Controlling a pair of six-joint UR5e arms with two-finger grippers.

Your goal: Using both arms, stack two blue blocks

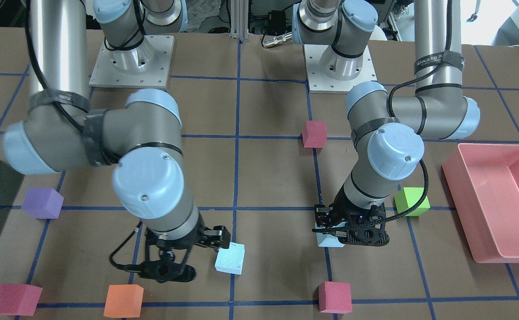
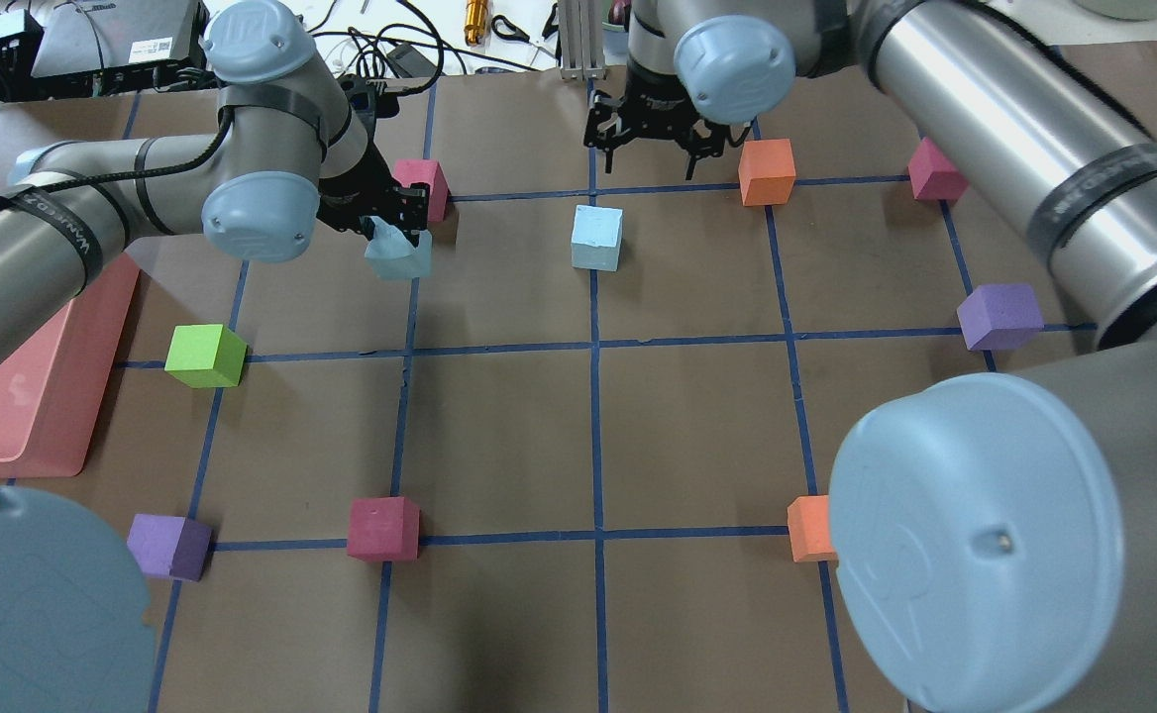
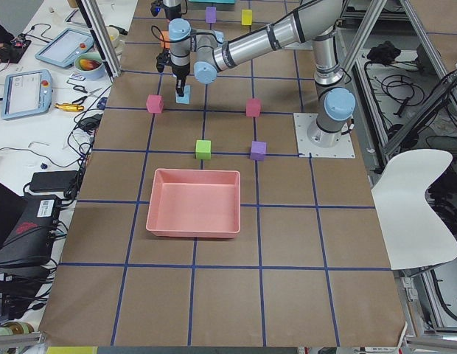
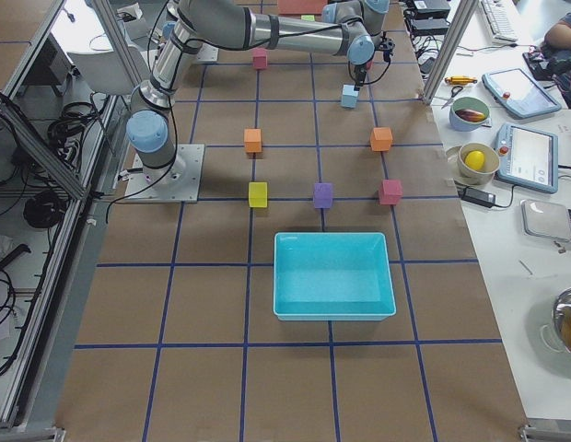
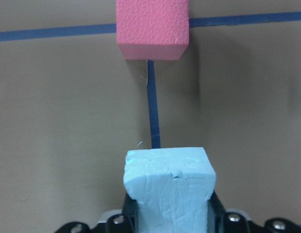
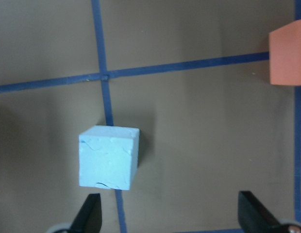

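My left gripper is shut on one pale blue block. It holds the block low over the table, beside a red cube. The block does not touch the table. The left wrist view shows this block clamped between the jaws. The second blue block sits free on a blue tape line. My right gripper hangs open and empty above the table, apart from it. In the right wrist view the block lies left of centre, ahead of the spread fingertips.
An orange cube sits right of the right gripper. A green cube and a pink bin lie by the left arm. Purple, red and orange cubes are scattered nearer the robot. A teal bin stands at the right end.
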